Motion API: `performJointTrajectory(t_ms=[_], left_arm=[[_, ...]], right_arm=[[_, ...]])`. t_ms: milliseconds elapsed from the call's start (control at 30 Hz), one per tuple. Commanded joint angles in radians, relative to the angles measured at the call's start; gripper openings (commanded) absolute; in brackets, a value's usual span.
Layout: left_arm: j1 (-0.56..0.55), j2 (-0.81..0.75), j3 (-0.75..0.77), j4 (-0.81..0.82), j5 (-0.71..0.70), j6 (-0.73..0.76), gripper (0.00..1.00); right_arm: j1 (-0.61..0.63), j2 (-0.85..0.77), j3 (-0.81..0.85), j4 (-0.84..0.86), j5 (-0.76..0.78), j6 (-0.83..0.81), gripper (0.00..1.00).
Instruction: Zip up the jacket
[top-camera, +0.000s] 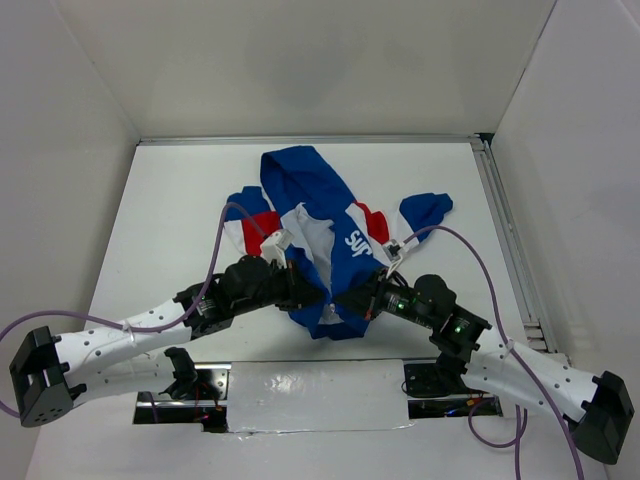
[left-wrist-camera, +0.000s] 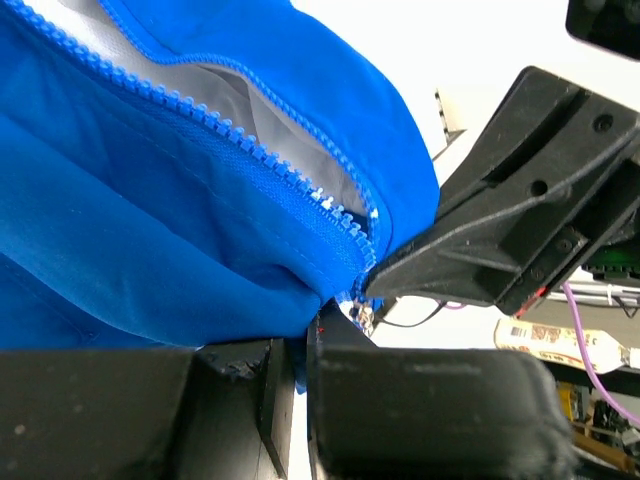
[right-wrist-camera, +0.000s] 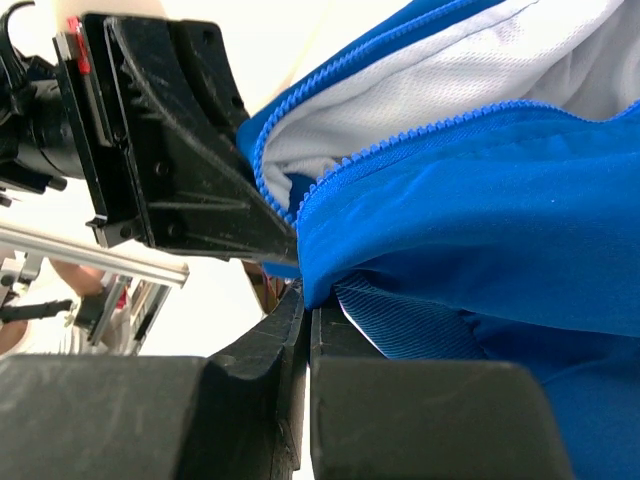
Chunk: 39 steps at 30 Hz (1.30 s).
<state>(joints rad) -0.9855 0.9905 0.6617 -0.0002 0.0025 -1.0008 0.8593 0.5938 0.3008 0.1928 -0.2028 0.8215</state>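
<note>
White table (top-camera: 170, 215), white walls (top-camera: 300, 60); left end effector (top-camera: 316, 293), right end effector (top-camera: 346, 300) clamped on jacket (top-camera: 305, 185).

**White panels boxing in a white table**

A flat, matte white tabletop (top-camera: 170, 230) fills the middle of the top view. Plain white panels close it in: a back wall (top-camera: 320, 60) across the top of the frame, a left wall (top-camera: 50, 150) and a right wall (top-camera: 580, 150). A thin silver metal rail (top-camera: 505, 240) runs down the table's right edge. At lower centre lies a glossy, wrinkled silvery-white sheet (top-camera: 320, 385). The light is soft and even, with faint shadows.
</note>
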Motion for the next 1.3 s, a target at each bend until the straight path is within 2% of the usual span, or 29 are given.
performJointTrajectory(t_ms=[0, 400, 1067, 1267], left_arm=[[-0.007, -0.004, 0.019, 0.037, -0.045, -0.021, 0.0], [-0.019, 0.002, 0.032, 0.031, -0.07, -0.044, 0.0], [-0.025, 0.013, 0.05, 0.009, -0.039, -0.058, 0.0], [-0.024, 0.002, 0.061, -0.03, -0.056, -0.087, 0.0]], right_arm=[[-0.005, 0.006, 0.012, 0.028, -0.046, -0.001, 0.0], [-0.005, 0.003, 0.011, -0.022, 0.075, 0.057, 0.0], [-0.005, 0.023, -0.005, 0.062, 0.097, 0.042, 0.0], [-0.006, 0.017, -0.005, 0.036, 0.095, 0.041, 0.0]])
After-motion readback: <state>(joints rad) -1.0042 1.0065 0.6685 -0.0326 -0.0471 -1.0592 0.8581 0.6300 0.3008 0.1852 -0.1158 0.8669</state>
